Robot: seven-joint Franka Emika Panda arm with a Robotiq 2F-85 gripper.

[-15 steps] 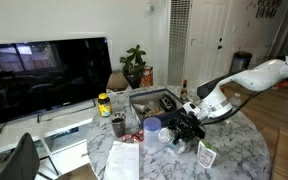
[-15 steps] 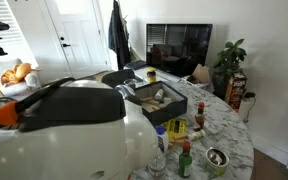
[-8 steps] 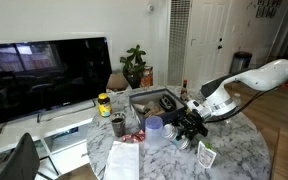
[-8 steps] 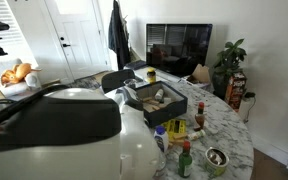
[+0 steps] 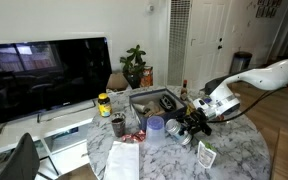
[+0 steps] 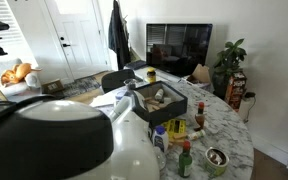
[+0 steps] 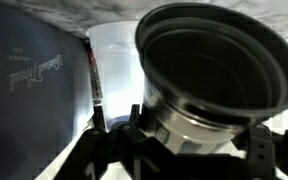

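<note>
The metal cup (image 7: 216, 75) fills the wrist view's centre right, my hand (image 5: 189, 126) straddling its base; it seems to grip. I judge this the carrying step: keep hold, and stay clear of the plastic cup (image 7: 114, 60) behind.

Your marble table (image 5: 234, 150) is crowded. In an exterior view a black tray (image 5: 149, 100) sits toward its far side, with a yellow-lidded jar (image 5: 104, 103) near it and white paper (image 5: 123, 160) lying at the near edge. Behind them you see a dark television (image 5: 46, 75) and a potted plant (image 5: 134, 62). In an exterior view a red-capped bottle (image 6: 185, 158) stands by the table edge, and a dark coat (image 6: 117, 35) hangs beside a white door (image 6: 72, 40).
</note>
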